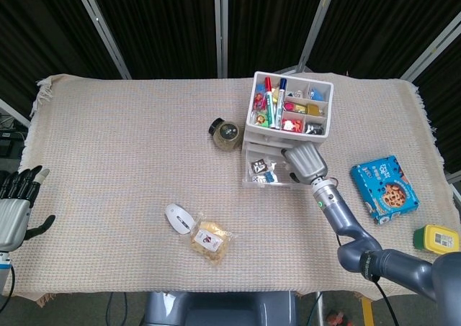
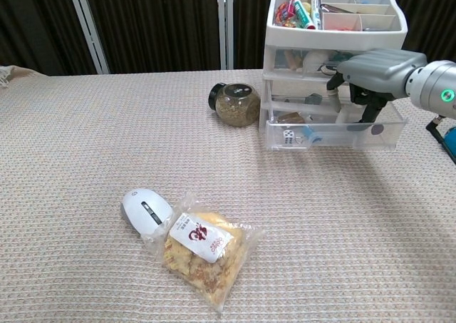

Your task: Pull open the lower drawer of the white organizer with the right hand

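Lower drawer [image 2: 335,133] pulled out, dice [image 2: 288,135] inside, right hand [image 2: 372,70] above

A jar [image 1: 227,133] sits left of the organizer [image 1: 289,117]; a mouse [image 2: 144,209] touches a snack bag [image 2: 200,248].

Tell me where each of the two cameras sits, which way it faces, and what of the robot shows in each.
Head view: high above the table's near edge, looking steeply down; shows the left hand at the near-left edge and the right hand over the lower drawer.
Chest view: low at the near edge, looking across; only the right hand and forearm show.
Shared: white organizer, jar, mouse, snack bag.
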